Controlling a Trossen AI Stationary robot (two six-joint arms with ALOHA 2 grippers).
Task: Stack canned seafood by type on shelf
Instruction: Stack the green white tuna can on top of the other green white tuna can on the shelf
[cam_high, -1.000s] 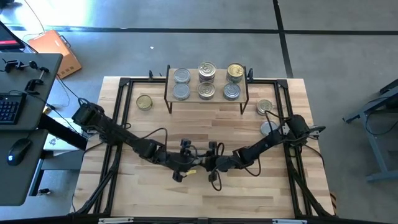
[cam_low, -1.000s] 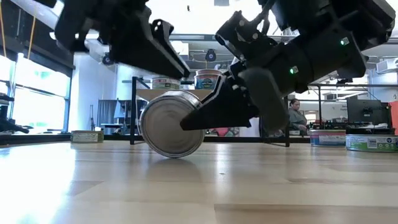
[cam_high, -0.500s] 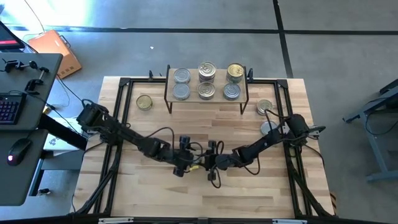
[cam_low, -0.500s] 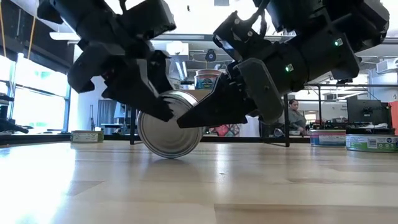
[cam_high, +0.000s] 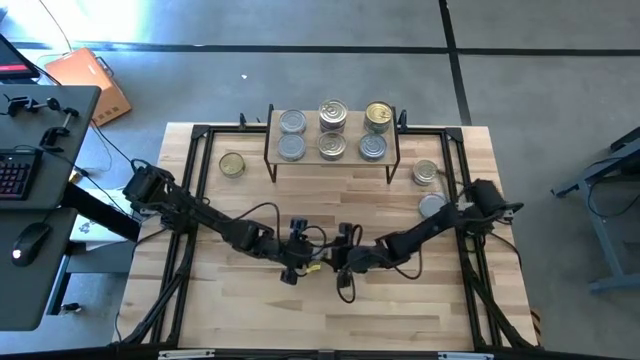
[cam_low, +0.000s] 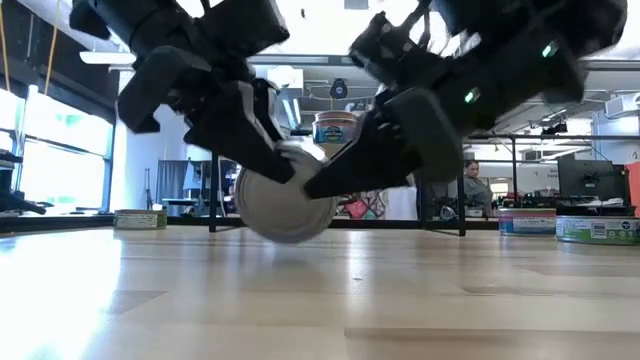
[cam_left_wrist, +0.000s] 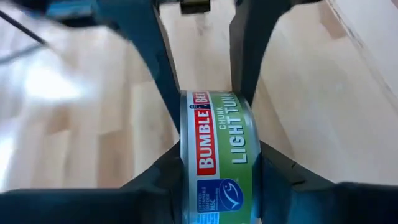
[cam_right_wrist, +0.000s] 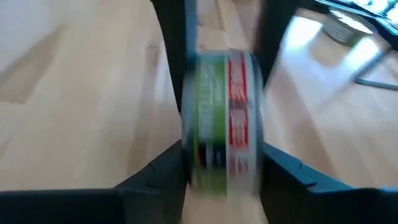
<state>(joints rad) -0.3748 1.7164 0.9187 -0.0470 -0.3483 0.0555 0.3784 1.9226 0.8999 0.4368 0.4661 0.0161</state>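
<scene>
A green-labelled tin of canned seafood (cam_left_wrist: 219, 155) stands on its edge at the table's middle (cam_high: 318, 262), between both grippers. My left gripper (cam_left_wrist: 219, 163) reaches it from the table's left and is shut on it. My right gripper (cam_right_wrist: 222, 158) comes from the table's right. Its fingers stand close beside the tin's two flat ends (cam_right_wrist: 222, 124); I cannot tell whether they touch. The tin is smeared in the right wrist view and sharp in the left one. The shelf (cam_high: 312, 135) at the far edge carries several tins. My left gripper pinches the tin's two flat ends (cam_left_wrist: 186, 163) between its two fingers (cam_left_wrist: 163, 177). The fingers slant down from the table's left. The tin stays on edge with its label band (cam_left_wrist: 233, 134) facing the wrist. Its lower rim (cam_low: 287, 240) is at or just above the table.
Loose tins lie on the table: one at the far left (cam_high: 232, 164) and two at the far right (cam_high: 425, 173) (cam_high: 432, 205). A black frame (cam_high: 200, 135) runs along the table's edges. The near half of the table is bare wood (cam_high: 320, 320).
My left gripper has come down from above the tin and now has its fingers at the tin's ends. My right gripper has risen a little. The tin, on edge throughout, sits slightly higher in the low view than before.
</scene>
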